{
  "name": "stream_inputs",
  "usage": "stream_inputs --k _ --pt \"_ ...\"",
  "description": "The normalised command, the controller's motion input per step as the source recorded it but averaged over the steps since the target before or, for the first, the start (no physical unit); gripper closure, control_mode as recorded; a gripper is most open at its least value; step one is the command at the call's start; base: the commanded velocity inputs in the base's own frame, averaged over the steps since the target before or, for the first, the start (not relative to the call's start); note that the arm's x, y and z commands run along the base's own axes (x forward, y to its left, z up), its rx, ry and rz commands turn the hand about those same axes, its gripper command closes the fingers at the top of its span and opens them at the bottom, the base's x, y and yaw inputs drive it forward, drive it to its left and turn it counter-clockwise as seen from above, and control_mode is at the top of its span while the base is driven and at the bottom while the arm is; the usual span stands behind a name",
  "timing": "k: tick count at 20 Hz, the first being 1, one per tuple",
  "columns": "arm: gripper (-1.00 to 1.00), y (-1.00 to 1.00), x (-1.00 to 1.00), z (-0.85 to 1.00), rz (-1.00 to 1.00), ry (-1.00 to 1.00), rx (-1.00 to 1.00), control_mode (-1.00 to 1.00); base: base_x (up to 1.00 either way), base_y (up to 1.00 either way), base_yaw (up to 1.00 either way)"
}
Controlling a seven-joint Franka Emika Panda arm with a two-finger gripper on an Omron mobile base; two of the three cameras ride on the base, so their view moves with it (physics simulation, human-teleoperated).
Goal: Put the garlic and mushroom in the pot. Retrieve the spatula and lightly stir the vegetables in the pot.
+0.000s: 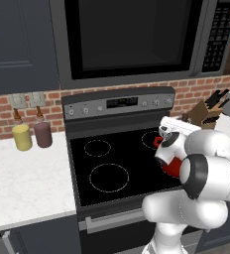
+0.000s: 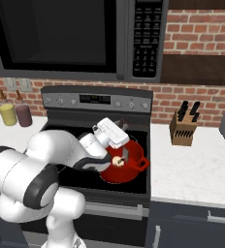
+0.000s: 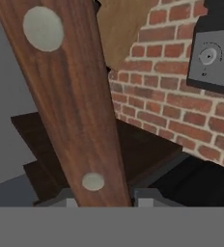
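The two-finger gripper is pinching the slim dark brown wooden handle of the spatula, its tips pressed against either side; two pale metal rivets show on the wood. From the right, its grey metal blade dips into the bright red round pot on the black stove's front right burner, beside a small tan mushroom. The garlic I cannot make out. The stove's display and the microwave keypad carry markings too small to read.
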Motion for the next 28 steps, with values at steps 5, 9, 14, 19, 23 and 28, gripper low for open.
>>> stream_inputs --k 5,9,14,19,23,28 --pt "1.0 0.0 0.01 0.02 0.0 -0.14 0.0 -1.0 0.0 0.0 0.0" --pt "1.0 0.0 0.0 0.22 0.0 -0.07 0.0 -1.0 0.0 0.0 0.0" --pt "1.0 0.0 0.0 0.11 0.02 -0.01 0.0 -1.0 0.0 0.0 0.0" --pt "1.0 0.0 -0.03 0.0 0.1 0.08 0.0 -1.0 0.0 0.0 0.0" --pt "1.0 0.0 -0.33 0.0 0.14 0.16 0.0 -1.0 0.0 0.0 0.0" --pt "1.0 0.0 -0.34 0.0 0.13 0.11 0.0 -1.0 0.0 0.0 0.0"
